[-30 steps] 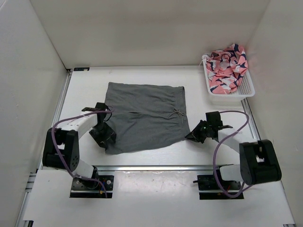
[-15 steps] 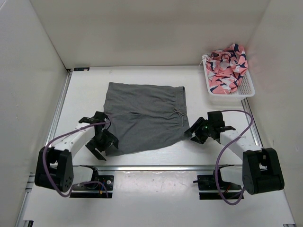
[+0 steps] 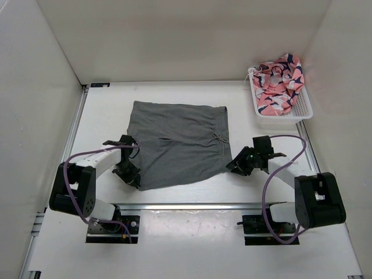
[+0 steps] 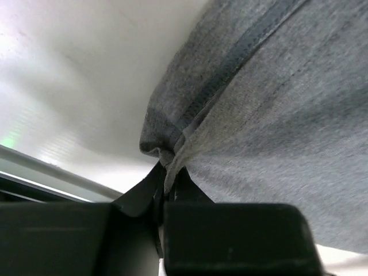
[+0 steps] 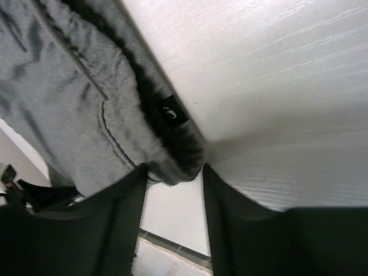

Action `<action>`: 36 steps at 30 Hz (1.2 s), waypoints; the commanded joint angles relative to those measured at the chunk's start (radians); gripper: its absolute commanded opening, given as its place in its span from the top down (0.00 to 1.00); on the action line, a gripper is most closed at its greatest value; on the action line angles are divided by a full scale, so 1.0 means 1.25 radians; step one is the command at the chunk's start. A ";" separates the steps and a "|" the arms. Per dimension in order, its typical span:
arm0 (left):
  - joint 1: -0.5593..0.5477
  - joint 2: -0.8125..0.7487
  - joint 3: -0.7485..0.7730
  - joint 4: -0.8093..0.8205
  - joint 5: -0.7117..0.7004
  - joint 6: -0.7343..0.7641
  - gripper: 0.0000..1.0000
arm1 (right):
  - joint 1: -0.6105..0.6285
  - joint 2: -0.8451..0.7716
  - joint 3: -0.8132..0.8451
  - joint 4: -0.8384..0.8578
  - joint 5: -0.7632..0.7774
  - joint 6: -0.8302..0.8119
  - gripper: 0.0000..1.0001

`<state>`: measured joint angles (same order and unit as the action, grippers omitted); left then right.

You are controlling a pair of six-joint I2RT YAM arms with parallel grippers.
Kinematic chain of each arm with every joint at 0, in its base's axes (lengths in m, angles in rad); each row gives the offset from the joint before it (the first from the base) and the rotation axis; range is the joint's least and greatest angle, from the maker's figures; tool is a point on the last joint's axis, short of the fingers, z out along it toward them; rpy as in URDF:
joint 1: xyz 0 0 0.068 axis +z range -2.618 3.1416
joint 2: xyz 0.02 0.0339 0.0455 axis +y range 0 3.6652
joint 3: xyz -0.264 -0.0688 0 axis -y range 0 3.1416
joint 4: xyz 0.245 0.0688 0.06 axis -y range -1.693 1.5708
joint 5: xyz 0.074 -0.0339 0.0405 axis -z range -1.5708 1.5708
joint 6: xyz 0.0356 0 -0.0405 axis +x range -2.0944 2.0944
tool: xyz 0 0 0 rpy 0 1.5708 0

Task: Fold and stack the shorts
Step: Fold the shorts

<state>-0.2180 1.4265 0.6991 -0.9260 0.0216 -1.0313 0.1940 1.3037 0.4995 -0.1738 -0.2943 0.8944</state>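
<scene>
At the near edge, the left gripper (image 3: 129,172) has just snapped from wide apart half a second ago to fully closed, and its wrist view shows the fingers (image 4: 144,194) pinching the near hem corner (image 4: 156,144) of the shorts (image 3: 177,145). That is 1 corner secured.

The right gripper (image 3: 235,166) has stayed in place by the cloth, and its jaws stand partly apart, straddling the near waistband corner (image 5: 175,161) without clamping it. So the judgement is that the fold cannot start yet: 1 more pinch is needed before both arms can carry the near edge over.

The shorts lie flat on the middle of the table (image 3: 104,110), waistband to the right, legs to the left, barely disturbed.

The count: 2 grippers, 1 pair of grey shorts, and at the far right 1 white basket (image 3: 303,111) holding a pink patterned garment (image 3: 279,78); whether that is 1 piece cannot be told.
</scene>
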 commanded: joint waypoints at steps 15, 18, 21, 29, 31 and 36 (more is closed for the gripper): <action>0.003 -0.245 0.163 -0.173 -0.102 0.002 0.90 | 0.001 -0.171 0.086 -0.188 0.122 -0.072 1.00; 0.017 -0.237 0.274 -0.182 -0.102 0.021 0.90 | 0.001 -0.195 0.163 -0.263 0.141 -0.093 1.00; 0.025 -0.161 0.411 -0.182 -0.112 0.064 0.90 | 0.001 -0.174 0.220 -0.281 0.148 -0.101 1.00; 0.077 0.203 0.785 -0.182 -0.147 0.146 0.90 | 0.001 0.016 0.479 -0.264 0.200 -0.108 1.00; 0.085 0.270 0.891 -0.189 -0.147 0.166 0.90 | 0.001 0.094 0.532 -0.256 0.208 -0.108 1.00; 0.125 0.506 1.104 -0.192 -0.092 0.206 0.90 | 0.001 0.290 0.735 -0.245 0.227 -0.115 1.00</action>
<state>-0.1001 1.9770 1.9682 -1.1564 -0.0795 -0.8322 0.2028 1.5715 1.3006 -0.4988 -0.0910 0.7891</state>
